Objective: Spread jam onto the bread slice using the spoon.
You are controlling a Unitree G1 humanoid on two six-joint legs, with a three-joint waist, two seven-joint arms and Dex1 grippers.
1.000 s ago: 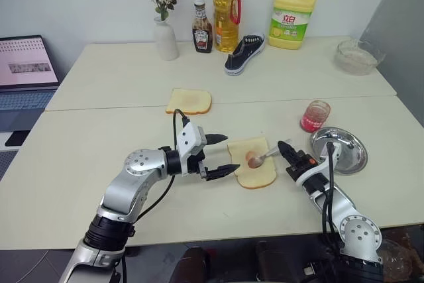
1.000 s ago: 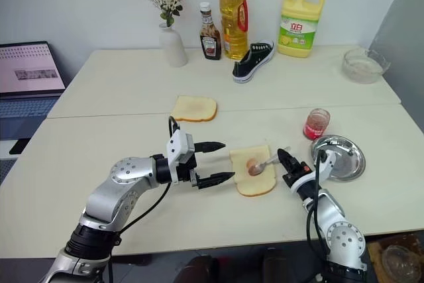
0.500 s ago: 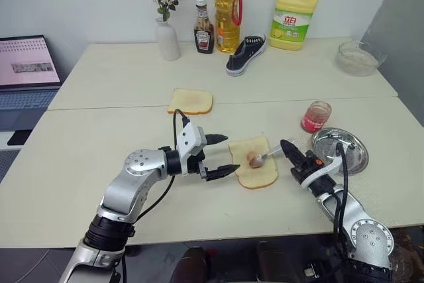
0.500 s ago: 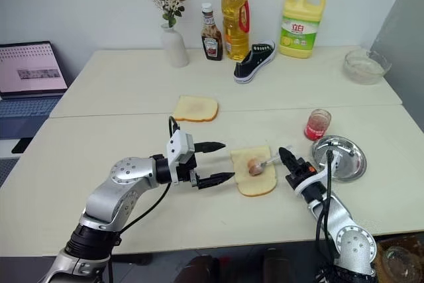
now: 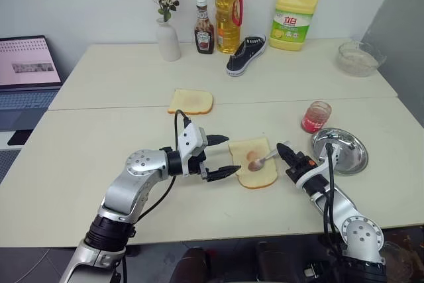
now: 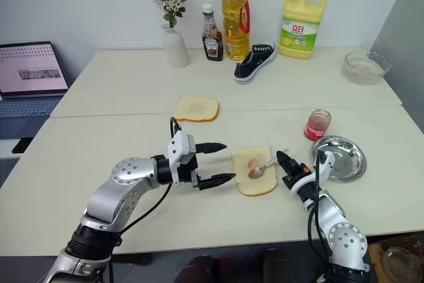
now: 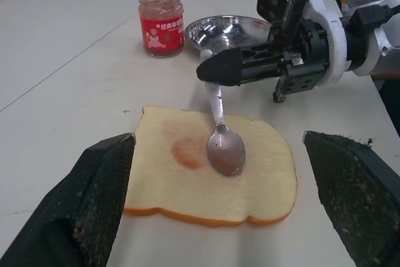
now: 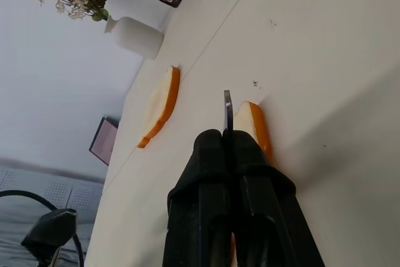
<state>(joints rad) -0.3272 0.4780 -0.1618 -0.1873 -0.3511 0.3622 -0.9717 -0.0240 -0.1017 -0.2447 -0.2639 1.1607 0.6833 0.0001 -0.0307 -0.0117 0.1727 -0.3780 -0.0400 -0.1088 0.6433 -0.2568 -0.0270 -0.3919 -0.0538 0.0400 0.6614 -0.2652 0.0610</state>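
Note:
The bread slice (image 5: 254,162) lies flat in the middle of the near table, with a reddish jam smear (image 7: 189,152) on its centre. My right gripper (image 5: 283,152) is shut on the handle of the spoon (image 5: 262,160), whose bowl (image 7: 225,152) rests on the bread beside the smear. My left gripper (image 5: 224,156) stands open just left of the bread, one finger at each side of the slice's near end without touching it. The jam jar (image 5: 315,116) stands open to the right, behind the steel dish.
A round steel dish (image 5: 340,150) sits right of the bread. A smaller bread slice (image 5: 190,101) lies farther back. Along the far edge stand a vase (image 5: 166,39), sauce bottle (image 5: 203,26), oil bottle (image 5: 227,8), shoe (image 5: 245,54), detergent jug (image 5: 292,16) and glass bowl (image 5: 358,57). A laptop (image 5: 26,71) is at left.
My right gripper swung the spoon slightly over the bread and came back to about where it was; the spoon bowl shifted a little off the smear. The left gripper stayed still.

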